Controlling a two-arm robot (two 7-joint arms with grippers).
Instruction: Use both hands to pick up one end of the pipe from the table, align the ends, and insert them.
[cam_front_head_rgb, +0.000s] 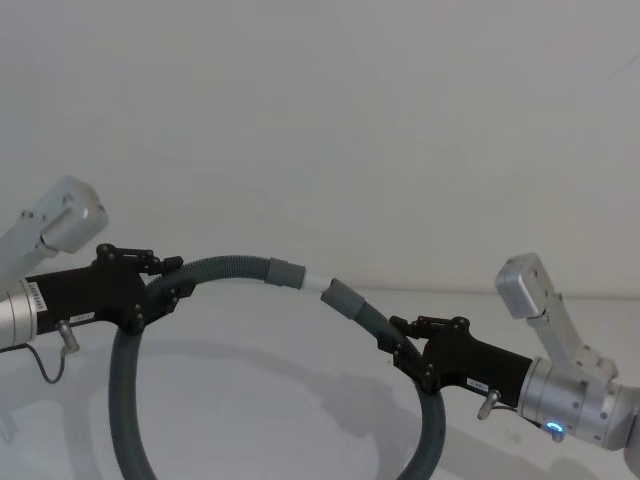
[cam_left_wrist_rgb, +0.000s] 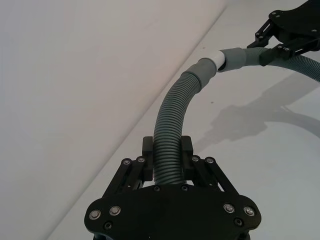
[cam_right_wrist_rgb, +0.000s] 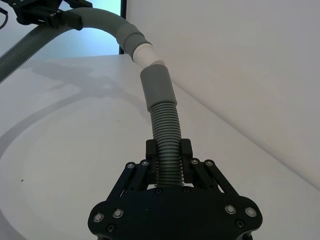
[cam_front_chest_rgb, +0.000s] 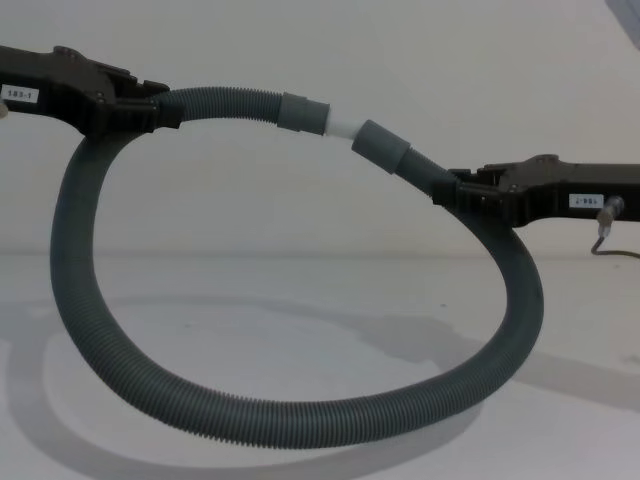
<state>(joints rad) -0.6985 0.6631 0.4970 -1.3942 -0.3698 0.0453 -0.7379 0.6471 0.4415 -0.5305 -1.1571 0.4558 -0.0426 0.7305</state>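
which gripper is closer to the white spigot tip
Right, by a little. The right gripper clamps the corrugated hose just behind the plain cuff meeting the white spigot tip; the left gripper holds farther back along its end.

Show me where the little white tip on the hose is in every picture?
Head view: the white tip sits near the middle, between the two grey cuffs.
Left wrist view: white tip, far from the left end effector gripping the hose.
Right wrist view: white tip, beyond the right end effector.
Chest view: white tip, at the loop's top.
Shared landmark: the plain cuff meeting the tip.
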